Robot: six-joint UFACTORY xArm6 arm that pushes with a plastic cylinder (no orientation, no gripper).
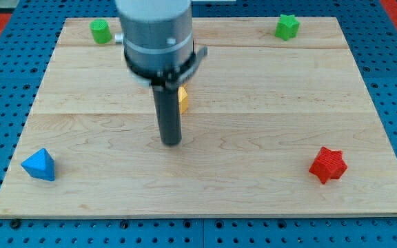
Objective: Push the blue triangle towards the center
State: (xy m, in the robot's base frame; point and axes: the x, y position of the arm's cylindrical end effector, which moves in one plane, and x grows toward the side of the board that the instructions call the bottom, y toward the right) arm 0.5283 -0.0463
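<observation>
Five blocks are showing on the wooden tabletop (pixel 253 124) you are looking at, and my tip (pixel 171 142) is resting near the middle of it, touching none of them. You are seeing no gripper here: the arm is ending in a straight dark rod under a grey housing, so it is neither spread, pressed together nor pinching anything.

The blue triangle (pixel 38 165) is lying well apart from my tip, far out toward the view's left and a little toward the view's bottom, close to the tabletop's lower left corner. Bare wood is showing all the way between it and my tip.

The yellow block (pixel 182 100) is sitting nearest, just beside the rod on the view's right and above my tip; the rod is hiding most of it, so you cannot make out its shape, nor whether it is touching the rod.

The red star (pixel 328 164) is lying well apart from my tip toward the view's right and slightly lower, roughly mirroring the blue triangle on the other side.

The green star (pixel 287 27) is sitting far up and to the view's right of my tip, near the tabletop's top edge. The green block (pixel 100 31), its shape too small to tell, is sitting far up and to the view's left of my tip, just beside the grey housing as the view is showing it.
</observation>
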